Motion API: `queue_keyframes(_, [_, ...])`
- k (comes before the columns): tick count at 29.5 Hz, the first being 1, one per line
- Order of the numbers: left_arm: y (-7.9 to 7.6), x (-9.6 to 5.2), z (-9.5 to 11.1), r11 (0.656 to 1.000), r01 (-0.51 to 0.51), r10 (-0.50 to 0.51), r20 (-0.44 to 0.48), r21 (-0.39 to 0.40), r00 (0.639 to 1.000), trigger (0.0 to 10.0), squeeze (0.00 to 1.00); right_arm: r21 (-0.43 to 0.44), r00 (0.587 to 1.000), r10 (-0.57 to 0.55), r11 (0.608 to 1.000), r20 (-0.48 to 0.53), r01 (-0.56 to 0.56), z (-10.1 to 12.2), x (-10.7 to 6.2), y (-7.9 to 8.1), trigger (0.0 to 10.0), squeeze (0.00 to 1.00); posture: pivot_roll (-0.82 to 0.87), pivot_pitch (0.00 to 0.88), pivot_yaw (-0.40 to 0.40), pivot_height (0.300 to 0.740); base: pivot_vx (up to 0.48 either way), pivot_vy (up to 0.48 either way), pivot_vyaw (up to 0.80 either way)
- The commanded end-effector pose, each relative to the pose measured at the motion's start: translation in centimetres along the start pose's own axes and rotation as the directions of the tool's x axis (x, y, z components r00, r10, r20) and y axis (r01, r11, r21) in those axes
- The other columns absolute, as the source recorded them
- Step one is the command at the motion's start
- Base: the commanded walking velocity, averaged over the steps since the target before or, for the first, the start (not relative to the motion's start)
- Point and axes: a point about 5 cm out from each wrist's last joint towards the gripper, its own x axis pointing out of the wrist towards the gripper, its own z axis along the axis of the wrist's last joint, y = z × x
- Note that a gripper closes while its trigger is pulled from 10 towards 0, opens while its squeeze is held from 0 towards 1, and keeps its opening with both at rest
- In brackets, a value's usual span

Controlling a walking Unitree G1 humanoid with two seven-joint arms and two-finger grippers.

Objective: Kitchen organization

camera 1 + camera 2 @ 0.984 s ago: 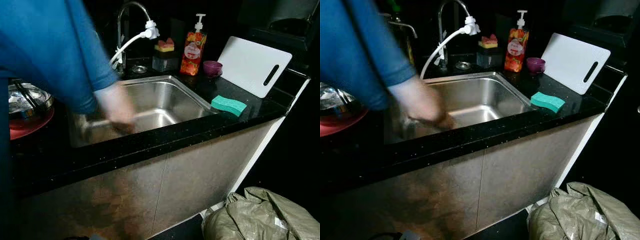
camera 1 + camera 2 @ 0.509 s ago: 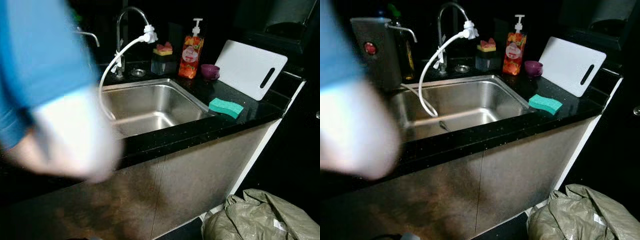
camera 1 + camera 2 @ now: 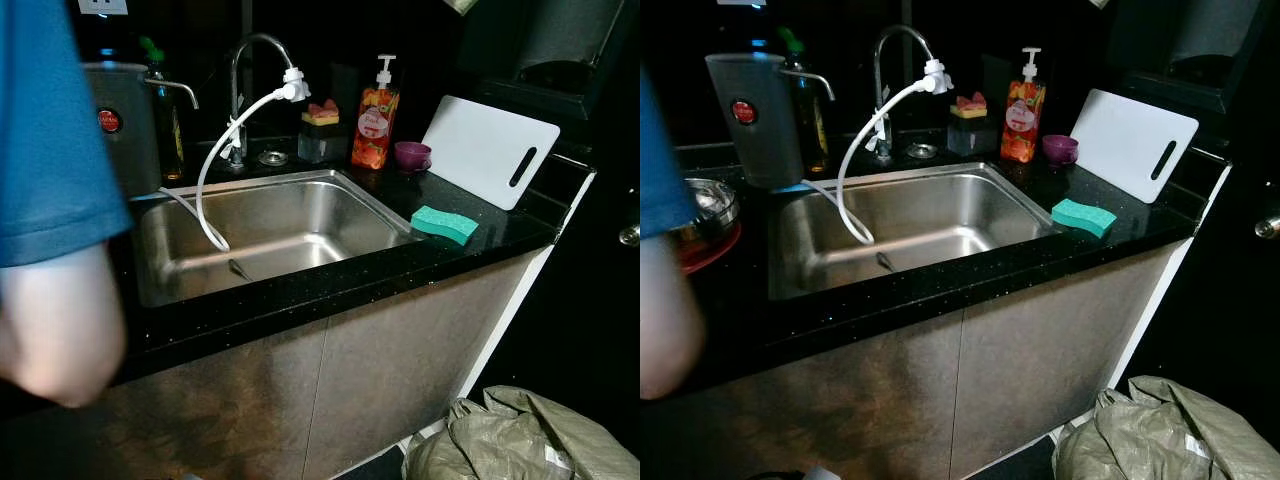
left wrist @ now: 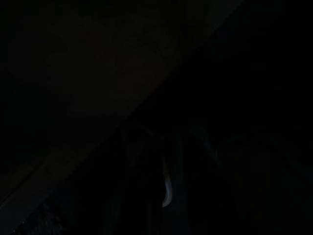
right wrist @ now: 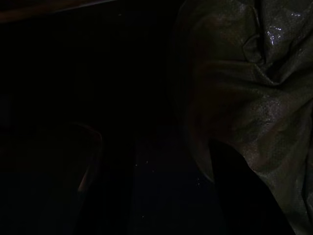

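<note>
Green sponge (image 3: 444,223) lies on black surface (image 3: 300,290) just R of steel sink (image 3: 910,225), near white cutting board (image 3: 490,150). Both tools hang low by the cabinet; wrist views v. dark, can't tell finger state. Vs 1 s ago: person's arm (image 3: 55,330) out of the sink, now at L edge. White hose (image 3: 855,160) droops from faucet into basin. Olive sack (image 3: 1160,435) on floor.

left gripper (image 4: 164,188): hung idle in deep shade, finger state not discernible | right gripper (image 5: 151,181): hung low, finger state not discernible
</note>
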Motion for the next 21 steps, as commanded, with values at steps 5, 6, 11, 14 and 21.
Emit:
queue_keyframes(5, [-0.45, -0.09, -0.54, 1.0, 0.014, -0.014, -0.025, 0.012, 1.0, 10.0, 0.0, -0.012, 1.0, -0.004, 1.0, -0.012, 0.004, -0.13, -0.04, -0.27, 10.0, 0.0, -0.02, 0.055, -0.074, 0.74, 0.0, 0.0, 0.0])
queue_keyframes(6, [-0.45, -0.09, -0.54, 1.0, 0.014, -0.014, -0.025, 0.011, 1.0, 10.0, 0.0, -0.012, 1.0, -0.004, 1.0, -0.011, 0.004, -0.1, -0.03, -0.27, 10.0, 0.0, -0.02, 0.057, -0.075, 0.74, 0.0, 0.0, 0.0])
queue_keyframes(11, [-0.44, -0.11, -0.58, 1.0, 0.013, -0.013, -0.026, 0.009, 1.0, 10.0, 0.0, -0.011, 1.0, -0.003, 1.0, -0.009, 0.003, -0.07, -0.03, -0.29, 10.0, 0.0, -0.02, 0.06, -0.076, 0.74, 0.0, 0.0, 0.0])
queue_keyframes(14, [-0.44, -0.13, -0.64, 1.0, 0.013, -0.012, -0.028, 0.008, 1.0, 10.0, 0.0, -0.011, 1.0, -0.002, 1.0, -0.01, 0.002, -0.1, -0.03, -0.24, 10.0, 0.0, -0.02, 0.06, -0.076, 0.74, 0.0, 0.0, 0.0])
queue_keyframes(21, [-0.37, -0.14, -0.65, 1.0, 0.013, -0.012, -0.027, 0.009, 1.0, 10.0, 0.0, -0.007, 1.0, -0.002, 1.0, -0.011, 0.002, -0.16, -0.04, -0.16, 10.0, 0.0, -0.02, 0.073, -0.072, 0.74, 0.0, 0.0, 0.0])
